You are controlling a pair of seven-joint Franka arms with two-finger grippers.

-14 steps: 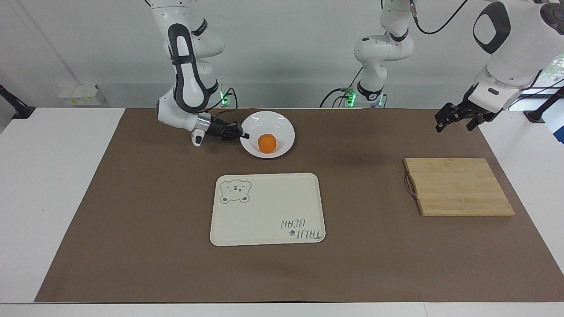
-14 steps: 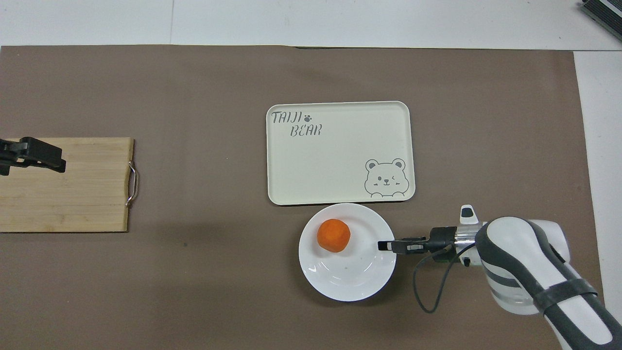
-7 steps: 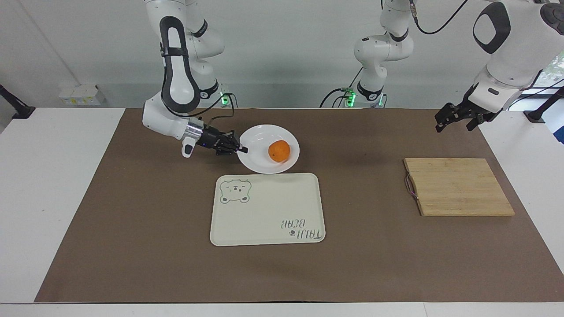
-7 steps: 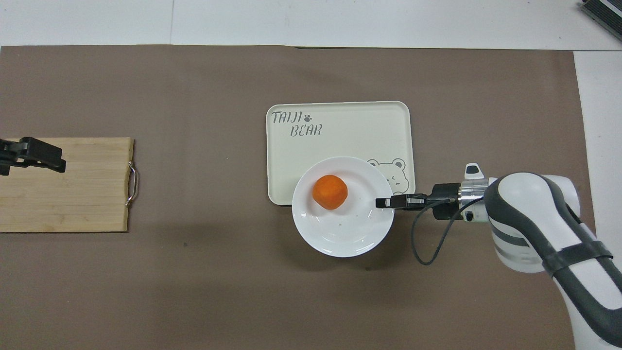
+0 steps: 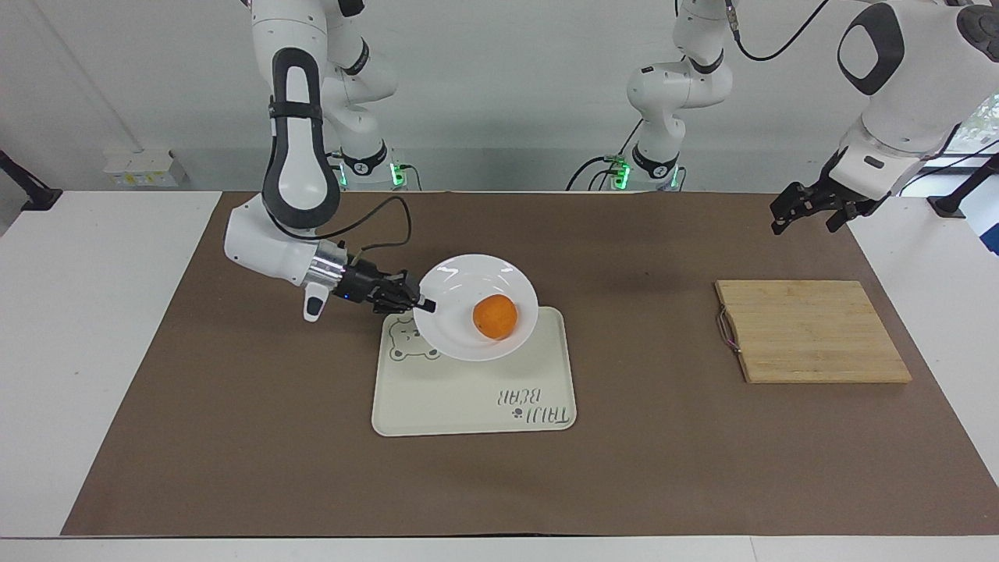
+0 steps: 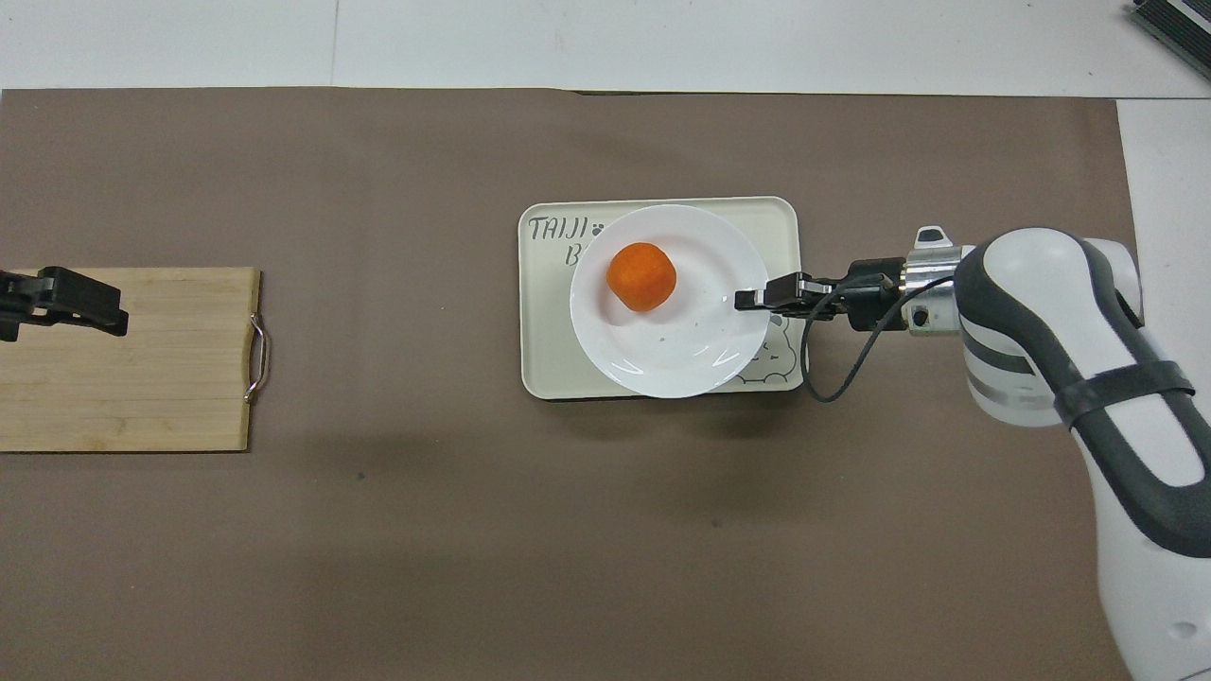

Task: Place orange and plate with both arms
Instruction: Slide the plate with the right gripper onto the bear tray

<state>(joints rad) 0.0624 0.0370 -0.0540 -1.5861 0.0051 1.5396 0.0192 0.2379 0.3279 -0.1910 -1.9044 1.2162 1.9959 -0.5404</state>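
The white plate (image 5: 468, 281) is in the air over the cream bear tray (image 5: 468, 398), over the tray's middle, and tilted a little. The orange (image 5: 495, 318) lies in the plate. My right gripper (image 5: 425, 303) is shut on the plate's rim at the side toward the right arm's end of the table. In the overhead view the plate (image 6: 681, 350) covers much of the tray (image 6: 549, 359), with the orange (image 6: 641, 276) in it and the right gripper (image 6: 747, 299) on its rim. My left gripper (image 5: 804, 222) waits open, raised over the table's left-arm end.
A wooden cutting board (image 5: 812, 332) with a metal handle lies toward the left arm's end of the table. In the overhead view the left gripper (image 6: 95, 307) hangs over the board (image 6: 142, 378). A brown mat (image 5: 663, 468) covers the table.
My right gripper has carried the plate with the orange away from the robots, from the mat to over the tray. The left arm has not moved.
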